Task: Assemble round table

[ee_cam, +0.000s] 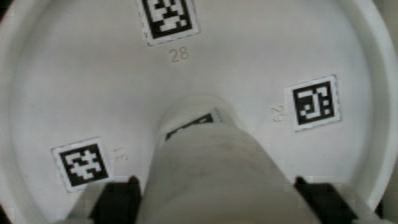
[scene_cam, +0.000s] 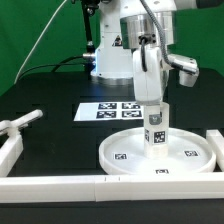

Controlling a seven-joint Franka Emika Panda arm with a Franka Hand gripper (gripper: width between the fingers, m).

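**Border bar (scene_cam: 60,183) in front, cylinder leg (scene_cam: 156,128) gripped over the round disc (scene_cam: 112,145)**

The long white border bar runs along the front edge. Just behind it lies the round disc, whose black-and-white square tags (scene_cam: 122,155) carry patterns but no readable words. A faint raised mark (ee_cam: 178,57) near one tag reads "28". The gripper (scene_cam: 154,108) is clamped on the tagged cylinder leg, fingers (ee_cam: 118,200) pressed to its two sides, holding it upright at the disc's middle. Behind lies the marker board (scene_cam: 112,110), then the arm's base (scene_cam: 115,62).
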